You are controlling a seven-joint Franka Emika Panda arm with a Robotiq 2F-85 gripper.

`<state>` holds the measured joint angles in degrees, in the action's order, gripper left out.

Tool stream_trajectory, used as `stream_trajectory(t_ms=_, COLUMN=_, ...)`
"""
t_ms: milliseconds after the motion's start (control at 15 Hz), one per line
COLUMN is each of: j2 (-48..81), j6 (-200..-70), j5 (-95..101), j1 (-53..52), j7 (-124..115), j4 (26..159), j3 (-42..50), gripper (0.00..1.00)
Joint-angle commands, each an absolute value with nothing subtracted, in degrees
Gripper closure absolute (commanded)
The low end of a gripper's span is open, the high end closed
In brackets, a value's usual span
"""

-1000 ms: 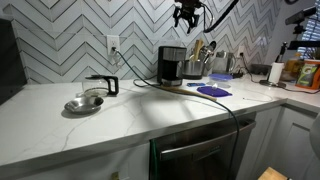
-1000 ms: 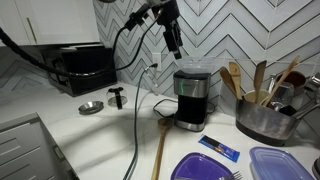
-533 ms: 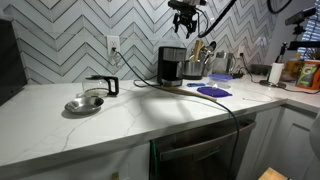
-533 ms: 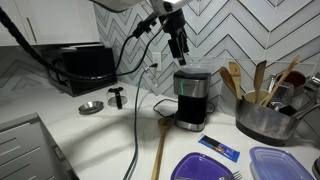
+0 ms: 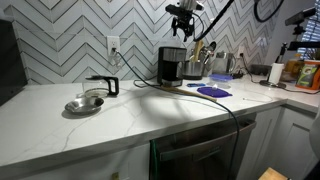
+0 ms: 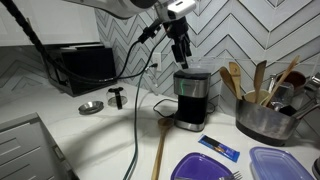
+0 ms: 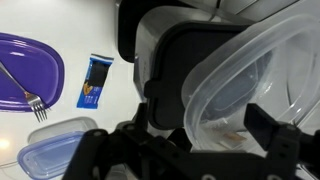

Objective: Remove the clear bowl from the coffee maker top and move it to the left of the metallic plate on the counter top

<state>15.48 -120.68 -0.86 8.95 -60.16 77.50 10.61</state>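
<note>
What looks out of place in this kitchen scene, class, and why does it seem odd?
The clear bowl sits on top of the coffee maker, seen best in the wrist view. That is an odd perch for a dish; it would normally rest on the counter top.

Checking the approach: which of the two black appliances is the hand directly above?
The coffee maker, the small steel-fronted one: the hand hangs right over its top. The large black appliance stands well off to the side.
</note>
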Motion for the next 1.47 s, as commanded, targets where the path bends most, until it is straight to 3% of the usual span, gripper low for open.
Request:
stream_trajectory(t_ms=0, j2=18.01, j6=-119.25, j5=0.62, j1=8.60, j7=-62.23, j4=74.26, j3=11.12, gripper=0.30)
stream_trajectory(t_ms=200, j2=18.65, j6=-118.41, j5=1.03, j1=8.42, j7=-62.42, j4=73.70, j3=11.12, gripper=0.56)
stream_trajectory(t_ms=600, j2=17.48, j6=-117.63, j5=1.34, j1=8.09, j7=-62.56, j4=75.17, j3=11.03, gripper=0.99)
stream_trajectory(t_ms=1067, j2=11.49, j6=-119.08, j5=0.65, j1=7.54, j7=-60.74, j4=80.60, j3=10.19, gripper=0.98)
stream_trajectory(t_ms=1400, j2=-0.39, j6=-119.69, j5=0.92, j1=4.25, j7=-53.33, j4=92.38, j3=6.44, gripper=0.98)
